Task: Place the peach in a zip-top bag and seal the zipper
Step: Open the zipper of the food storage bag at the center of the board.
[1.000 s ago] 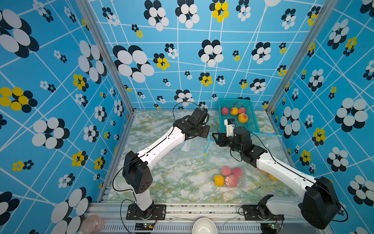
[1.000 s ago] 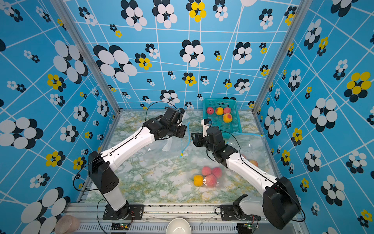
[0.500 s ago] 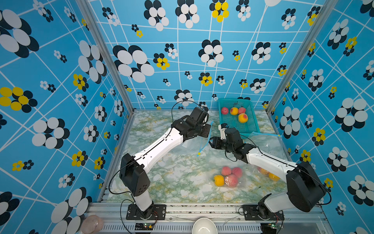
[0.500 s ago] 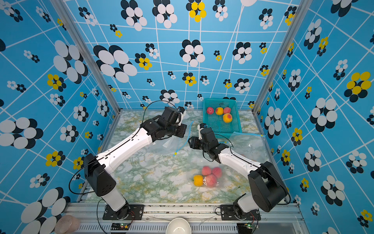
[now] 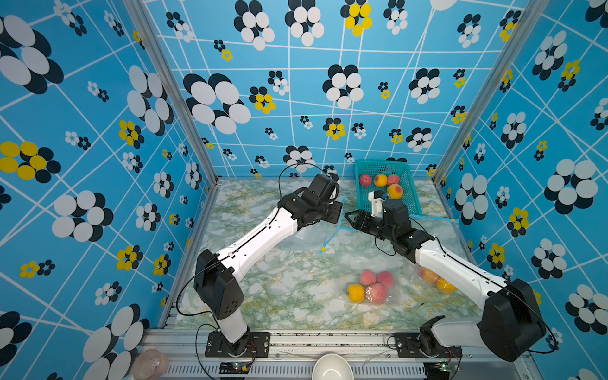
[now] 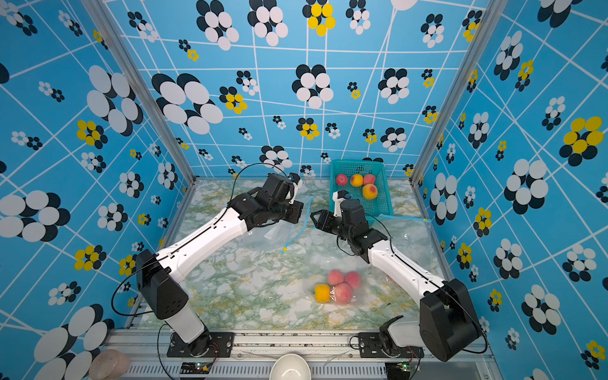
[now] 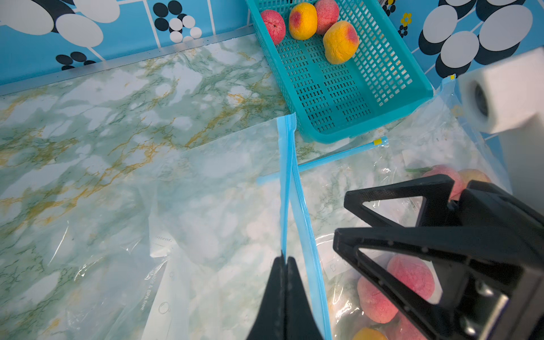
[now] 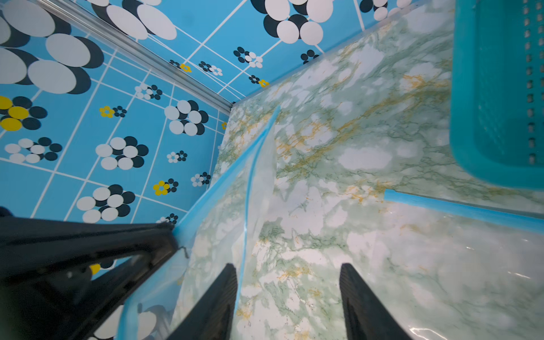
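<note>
My left gripper (image 7: 285,257) is shut on one blue zipper lip (image 7: 287,176) of a clear, empty zip-top bag (image 5: 309,237), holding that edge up off the marble table; both top views show the bag (image 6: 273,237) hanging beside it. My right gripper (image 8: 287,266) is open at the bag's mouth, facing the left gripper (image 5: 338,212). The bag's other lip (image 8: 250,176) runs along the inner face of one finger (image 8: 223,291). Nothing is gripped in the right gripper (image 5: 348,217). Several peaches (image 5: 394,190) lie in the teal basket (image 5: 413,197) at the back right.
A sealed bag of peaches (image 5: 371,289) lies front centre. Another bag with peaches (image 5: 431,276) is partly under my right arm. A flat clear bag with a blue zipper (image 5: 437,218) lies beside the basket. A white bowl (image 5: 332,368) sits beyond the front rail.
My right gripper has stayed at the bag's mouth and its jaws have spread wider. My left gripper has kept its hold on the zipper lip.
</note>
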`<control>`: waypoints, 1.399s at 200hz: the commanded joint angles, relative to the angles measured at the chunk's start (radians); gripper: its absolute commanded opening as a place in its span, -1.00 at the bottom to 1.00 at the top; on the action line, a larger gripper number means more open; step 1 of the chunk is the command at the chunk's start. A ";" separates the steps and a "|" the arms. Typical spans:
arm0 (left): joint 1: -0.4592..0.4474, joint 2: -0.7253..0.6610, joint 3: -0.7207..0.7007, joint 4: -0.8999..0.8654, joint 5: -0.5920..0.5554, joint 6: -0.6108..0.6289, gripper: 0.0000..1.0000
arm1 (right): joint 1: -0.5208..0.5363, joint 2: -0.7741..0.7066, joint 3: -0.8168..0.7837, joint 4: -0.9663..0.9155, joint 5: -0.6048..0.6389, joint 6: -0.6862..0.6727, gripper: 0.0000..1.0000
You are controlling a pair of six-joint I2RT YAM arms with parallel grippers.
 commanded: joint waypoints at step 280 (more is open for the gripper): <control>-0.066 -0.007 -0.056 -0.143 -0.242 0.086 -0.31 | 0.126 0.034 0.110 -0.073 0.213 0.070 -1.00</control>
